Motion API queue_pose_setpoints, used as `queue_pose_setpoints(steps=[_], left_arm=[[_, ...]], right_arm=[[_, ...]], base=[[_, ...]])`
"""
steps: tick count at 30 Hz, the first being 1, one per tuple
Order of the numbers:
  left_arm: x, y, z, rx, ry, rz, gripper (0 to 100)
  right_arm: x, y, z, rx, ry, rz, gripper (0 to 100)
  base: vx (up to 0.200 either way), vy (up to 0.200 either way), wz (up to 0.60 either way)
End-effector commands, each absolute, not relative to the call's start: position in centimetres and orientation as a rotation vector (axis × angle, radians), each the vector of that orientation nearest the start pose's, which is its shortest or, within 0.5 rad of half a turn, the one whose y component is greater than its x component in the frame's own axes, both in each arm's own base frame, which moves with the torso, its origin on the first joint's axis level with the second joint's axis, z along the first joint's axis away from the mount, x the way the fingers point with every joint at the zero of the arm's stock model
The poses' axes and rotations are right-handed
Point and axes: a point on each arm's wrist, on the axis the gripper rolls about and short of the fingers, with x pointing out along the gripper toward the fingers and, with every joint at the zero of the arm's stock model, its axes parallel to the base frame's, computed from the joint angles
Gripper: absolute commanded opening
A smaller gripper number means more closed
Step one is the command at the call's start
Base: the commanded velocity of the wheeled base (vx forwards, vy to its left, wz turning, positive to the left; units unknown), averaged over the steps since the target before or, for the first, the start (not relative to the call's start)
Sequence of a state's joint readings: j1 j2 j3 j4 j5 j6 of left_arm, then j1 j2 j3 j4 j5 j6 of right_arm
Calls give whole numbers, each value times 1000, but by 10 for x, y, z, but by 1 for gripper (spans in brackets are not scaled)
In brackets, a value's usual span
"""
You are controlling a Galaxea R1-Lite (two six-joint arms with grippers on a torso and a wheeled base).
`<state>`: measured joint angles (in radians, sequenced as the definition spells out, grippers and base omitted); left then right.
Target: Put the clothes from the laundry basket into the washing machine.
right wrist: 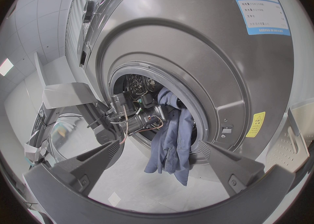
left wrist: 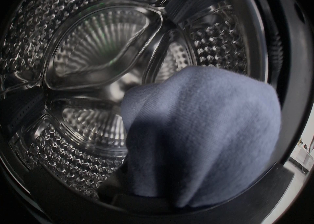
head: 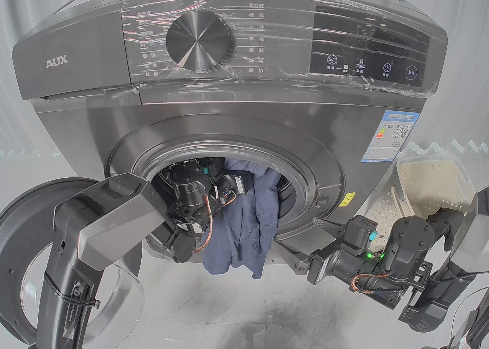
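Head view: a blue label (head: 389, 136) and a yellow sticker (head: 347, 199) are noted on the washer (head: 254, 126) front; print not legible. The garment (head: 244, 228) is draped over the door lip, partly inside, bunched over the left gripper (head: 239, 183); the gripper holds it. The right gripper (right wrist: 158, 144) is held wide open, empty, between the opening and the basket (head: 433, 182).

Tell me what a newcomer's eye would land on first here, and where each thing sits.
The big grey front-loading washing machine stands straight ahead, its round door open on the robot's left. A dark blue cloth garment drapes over the lip of its opening, part inside the dimpled steel drum, part hanging outside, beside the left arm, whose wrist is in the opening. The right pincer is wide open, low before the machine.
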<state>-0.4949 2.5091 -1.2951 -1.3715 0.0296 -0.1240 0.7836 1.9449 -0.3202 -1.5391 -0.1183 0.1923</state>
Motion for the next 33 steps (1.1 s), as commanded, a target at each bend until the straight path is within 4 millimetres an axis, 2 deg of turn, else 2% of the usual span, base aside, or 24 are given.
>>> queue_pose_setpoints(steps=[1,5,8,16,17,24,28,31,33], left_arm=[[442,-217,49,-158,-101,-426,0],[472,-209,59,-169,-133,-340,0],[486,-207,69,-184,-175,-275,0],[485,-205,66,-183,-154,-270,0],[484,-205,65,-184,-149,-270,100],[480,-203,77,-231,-145,-272,100],[458,-201,80,-202,-26,-294,100],[447,-203,72,-183,45,-334,100],[429,-207,71,-166,117,-393,100]], right_arm=[[199,194,90,144,147,652,100],[200,194,89,143,150,648,100],[200,193,89,143,150,647,100],[201,194,89,143,150,645,100],[201,194,89,142,151,645,100],[202,197,92,149,136,653,100],[201,196,91,149,140,656,100],[201,197,91,150,139,656,100],[201,197,92,149,137,657,100]], base=[[0,0,0],[0,0,0],[0,0,0],[0,0,0],[0,0,0],[0,0,0],[0,0,0],[0,0,0],[0,0,0]])
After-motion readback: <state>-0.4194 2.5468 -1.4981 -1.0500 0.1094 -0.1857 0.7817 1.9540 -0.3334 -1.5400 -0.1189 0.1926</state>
